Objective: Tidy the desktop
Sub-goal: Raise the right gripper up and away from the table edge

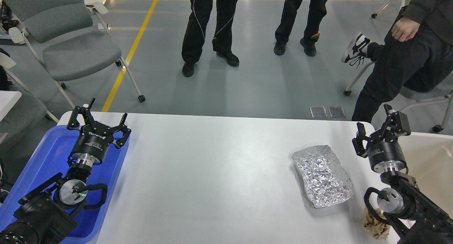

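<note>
The white desktop (212, 173) fills the middle of the head view. A crumpled silver foil tray (322, 175) lies on its right part. A crumpled piece (375, 226) of brown paper sits near the front right edge, partly behind my right arm. My left gripper (97, 118) hovers open over the far end of the blue tray (46, 155), nothing between its fingers. My right gripper (375, 122) is open and empty, raised at the desktop's right edge, right of the foil tray.
A beige bin (431, 162) stands off the right edge. Beyond the table are grey chairs (67, 42), two standing people (212, 24) and a seated person (407, 60). A yellow line (131, 53) runs along the floor.
</note>
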